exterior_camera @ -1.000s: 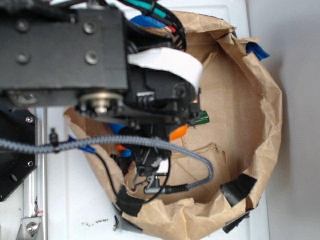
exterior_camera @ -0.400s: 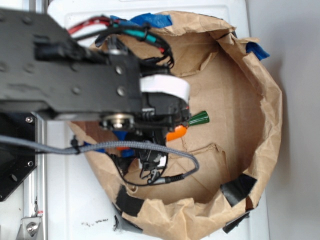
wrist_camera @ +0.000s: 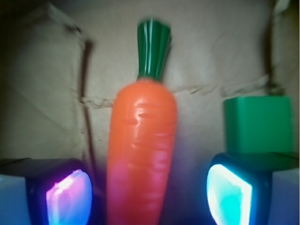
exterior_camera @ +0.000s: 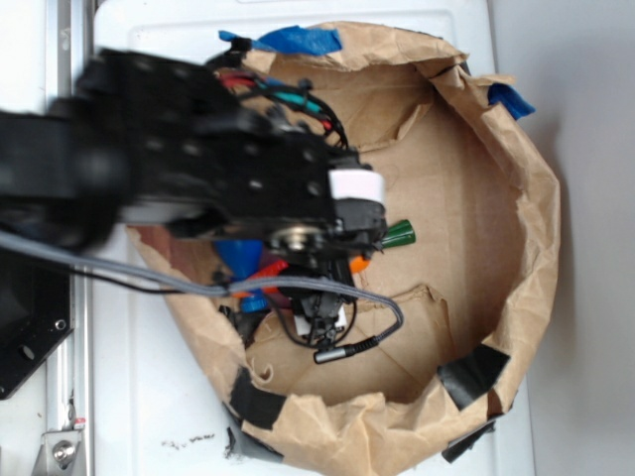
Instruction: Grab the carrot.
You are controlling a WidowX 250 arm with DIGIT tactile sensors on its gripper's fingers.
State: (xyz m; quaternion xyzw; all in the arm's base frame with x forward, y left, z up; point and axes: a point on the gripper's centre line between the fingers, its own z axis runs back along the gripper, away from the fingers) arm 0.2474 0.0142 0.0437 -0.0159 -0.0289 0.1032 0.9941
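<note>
Gripper point(wrist_camera: 143, 192) spread wide, astride carrot point(wrist_camera: 140, 154) (stem forward), pads point(wrist_camera: 68, 197) clear.

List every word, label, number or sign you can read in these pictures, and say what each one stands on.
None can be read.
The white patch on the gripper shows no legible print.
The carrot, the green block and the paper bag bear no text.
The dark specks on the white surface are too small to tell whether they are print.
</note>
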